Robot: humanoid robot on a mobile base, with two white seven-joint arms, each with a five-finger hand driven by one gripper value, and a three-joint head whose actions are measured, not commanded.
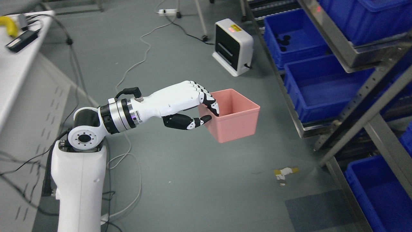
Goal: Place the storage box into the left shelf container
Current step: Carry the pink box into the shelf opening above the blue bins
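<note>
At far left you had a white table (19, 61) carrying a yellow object (9, 26) and a black device (22, 40), with cables (128, 161) trailing over the grey floor (193, 187) beside it.

Next, your robot's left arm (80, 174) rose from the lower left and reached toward the middle of the frame. Its left hand (190, 103) was clamped on the near wall of the pink storage box (236, 120): fingers (210, 103) hooked over the rim and into the box, thumb (193, 122) pressed against the outer face. The box hung clear of the floor, upright or slightly tilted, open side up, with nothing visible inside.

Behind it, on the floor, stood a white-and-black appliance (232, 46).

At right you had the metal shelf (354, 96), sloping, loaded with blue containers (322, 87). The box sat just left of the shelf, level with the middle bin, and apart from it. One upper bin (291, 37) held small dark items. A scrap of tape (285, 174) lay on the floor below.
</note>
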